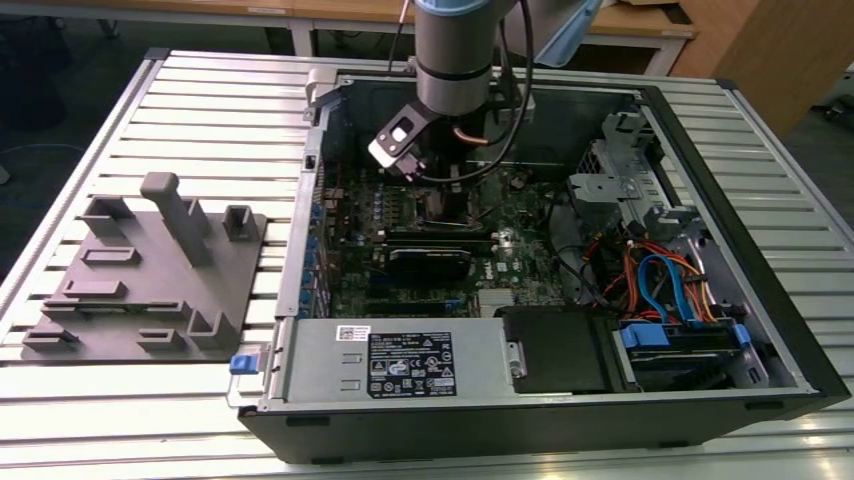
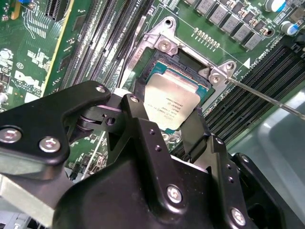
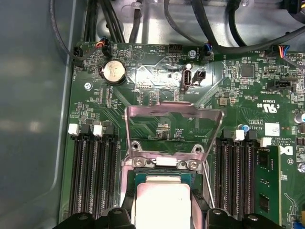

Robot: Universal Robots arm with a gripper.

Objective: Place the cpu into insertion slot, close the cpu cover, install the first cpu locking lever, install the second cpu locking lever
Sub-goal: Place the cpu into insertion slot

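The hand (image 2: 167,117) grips the chip (image 2: 174,98). One black finger (image 2: 196,131) is on each side of it. The chip is flat, square and silvery. It sits right over the socket (image 3: 162,178), very close to it. I cannot tell if it is all the way in.

Just past the chip, the cover (image 3: 174,110) stands open. It is a thin shiny frame with a window in it. It is tipped up away from the socket.

A thin metal bar (image 2: 267,98) runs off from one corner of the socket.

Long black slots (image 3: 93,176) lie on both sides of the hand. They are set in the green board (image 3: 157,71).

Farther from the hand there is a round silver battery (image 3: 113,70) on the board. Past that, black cables (image 3: 143,19) hang over the edge of the board.

In the exterior view, the arm (image 1: 461,50) reaches down into an open computer box (image 1: 761,330). The box lies on a ribbed surface (image 1: 200,90).

A grey tray (image 1: 147,290) with blocky shapes on it sits on the exterior view's left. It is well apart from the hand.
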